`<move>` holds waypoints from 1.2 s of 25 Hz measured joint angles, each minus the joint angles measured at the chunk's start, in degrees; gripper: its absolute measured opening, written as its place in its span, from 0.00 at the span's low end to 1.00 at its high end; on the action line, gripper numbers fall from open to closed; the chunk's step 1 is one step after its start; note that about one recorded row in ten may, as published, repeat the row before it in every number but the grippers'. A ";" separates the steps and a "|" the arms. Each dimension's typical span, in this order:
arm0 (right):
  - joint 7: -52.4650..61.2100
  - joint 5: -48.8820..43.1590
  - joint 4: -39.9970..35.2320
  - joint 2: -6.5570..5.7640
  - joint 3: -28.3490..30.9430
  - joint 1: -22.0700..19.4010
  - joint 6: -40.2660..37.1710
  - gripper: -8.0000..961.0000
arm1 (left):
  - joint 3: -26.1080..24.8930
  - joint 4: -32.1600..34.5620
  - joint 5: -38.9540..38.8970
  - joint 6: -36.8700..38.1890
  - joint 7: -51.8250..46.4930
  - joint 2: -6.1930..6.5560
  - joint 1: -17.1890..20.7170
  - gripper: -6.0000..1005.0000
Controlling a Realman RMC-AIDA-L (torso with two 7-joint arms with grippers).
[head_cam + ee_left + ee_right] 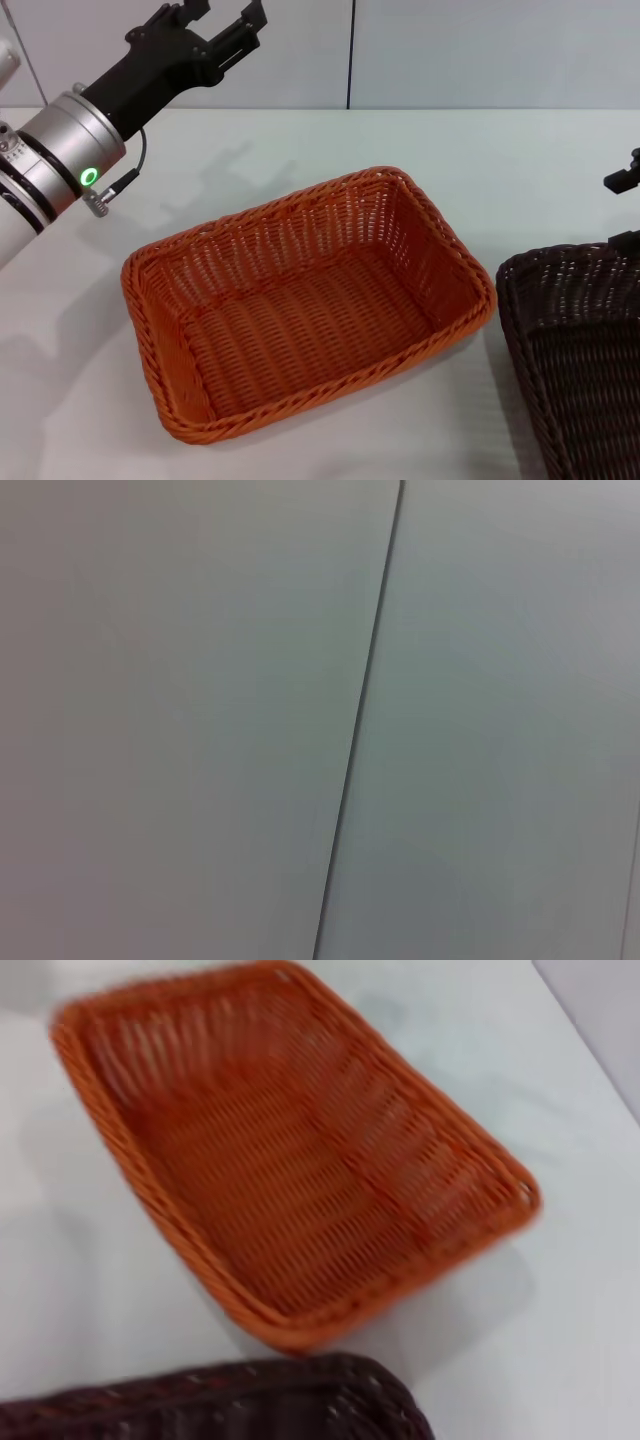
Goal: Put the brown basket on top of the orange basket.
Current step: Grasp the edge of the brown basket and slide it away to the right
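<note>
The orange basket (300,320) stands empty in the middle of the white table, and it also shows in the right wrist view (290,1150). The brown basket (575,350) stands just to its right, cut off by the picture's edge; its braided rim shows in the right wrist view (230,1400). The two baskets are side by side, a narrow gap apart. My left gripper (220,20) is open and empty, raised high over the table's far left. My right gripper (624,210) shows only as black parts at the right edge, just above the brown basket's far rim.
The white table (480,160) runs back to a pale wall with a dark vertical seam (350,55). The left wrist view shows only that wall and seam (360,720). My left arm (60,150) reaches over the table's left side.
</note>
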 joint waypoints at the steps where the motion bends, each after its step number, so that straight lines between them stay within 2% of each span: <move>1: 0.00 0.00 0.00 0.00 0.00 0.00 0.00 0.72 | 0.00 0.00 0.00 0.00 0.00 0.00 0.00 0.81; 5: 0.01 -5.47 2.36 0.21 -1.51 0.56 3.42 0.72 | 0.03 -0.23 -0.19 0.00 -0.12 0.11 0.68 0.81; 13: -0.01 -6.89 7.48 -0.12 -2.76 0.82 6.74 0.72 | 0.00 -0.92 -0.28 -0.22 -0.14 0.28 0.88 0.81; 20: -0.52 -8.30 15.95 0.70 -7.21 2.31 15.77 0.72 | 0.05 -2.01 -0.36 -0.40 -0.14 0.27 0.38 0.81; 25: -0.95 -8.35 19.20 1.00 -8.53 3.48 17.96 0.72 | -0.03 -2.79 -0.36 -0.45 -0.15 0.30 0.09 0.81; 30: -1.71 -8.24 19.35 1.17 -9.10 3.42 16.72 0.71 | -0.10 -3.49 -0.23 -0.45 0.18 0.42 -0.15 0.81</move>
